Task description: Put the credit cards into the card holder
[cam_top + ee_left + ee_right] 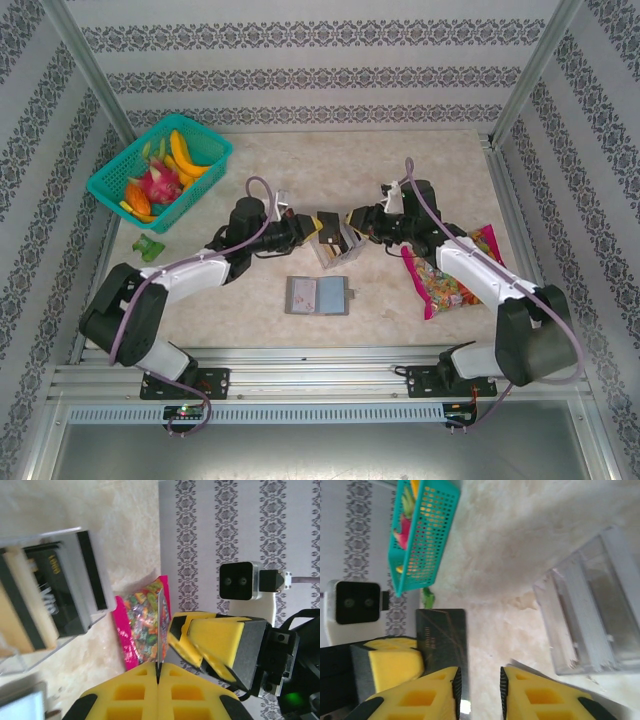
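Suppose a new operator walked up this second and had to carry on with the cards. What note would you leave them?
Left gripper: shut on a dark card, held up in the air.
Right gripper: open, close beside that card, gripping nothing.
Other cards sit in the clear tray. The card holder lies on the table, untouched.
Done: one card is out of the tray.
Left: slide it into the holder, then the rest. I cannot tell whether the holder already has cards inside.
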Tool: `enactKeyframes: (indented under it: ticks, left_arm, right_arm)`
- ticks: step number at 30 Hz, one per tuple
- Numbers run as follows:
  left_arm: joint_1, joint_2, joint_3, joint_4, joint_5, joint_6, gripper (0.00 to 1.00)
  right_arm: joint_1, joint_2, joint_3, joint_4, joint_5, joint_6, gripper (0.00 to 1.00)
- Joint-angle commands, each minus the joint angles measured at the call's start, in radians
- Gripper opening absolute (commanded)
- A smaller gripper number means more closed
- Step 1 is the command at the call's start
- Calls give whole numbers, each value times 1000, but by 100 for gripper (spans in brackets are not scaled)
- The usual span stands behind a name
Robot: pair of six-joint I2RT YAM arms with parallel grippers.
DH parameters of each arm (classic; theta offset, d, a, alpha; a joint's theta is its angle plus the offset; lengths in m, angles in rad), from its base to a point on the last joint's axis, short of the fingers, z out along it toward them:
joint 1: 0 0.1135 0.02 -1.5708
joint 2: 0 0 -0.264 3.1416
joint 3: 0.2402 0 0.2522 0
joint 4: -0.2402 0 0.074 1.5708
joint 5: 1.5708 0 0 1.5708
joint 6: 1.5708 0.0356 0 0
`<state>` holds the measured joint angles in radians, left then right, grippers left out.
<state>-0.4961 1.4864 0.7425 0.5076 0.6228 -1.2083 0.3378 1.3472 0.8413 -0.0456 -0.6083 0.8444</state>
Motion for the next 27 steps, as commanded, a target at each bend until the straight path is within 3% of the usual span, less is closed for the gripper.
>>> enactKeyframes:
  ticks: [1, 4, 11, 18, 23, 27]
  left_arm:
    - [0, -93, -61, -162, -55, 79, 0]
    - [-14, -146, -130, -223, -67, 112, 0]
    - [-126, -186, -195, -331, -186, 177, 0]
    - [-166, -161, -259, -239, -255, 171, 0]
    - [-182, -139, -244, -288, -316, 199, 0]
    - [-183, -132, -253, -341, -388, 193, 0]
  right_arm:
    - [69, -61, -40, -160, 144, -102, 24]
    - [172, -71, -90, -168, 212, -101, 15]
    - [355, -8, -184, -56, 292, -18, 10]
    - [381, 117, -194, 21, 260, -12, 9]
    - [387, 182, -176, -13, 267, -48, 10]
    - [404, 193, -127, -193, 421, -88, 10]
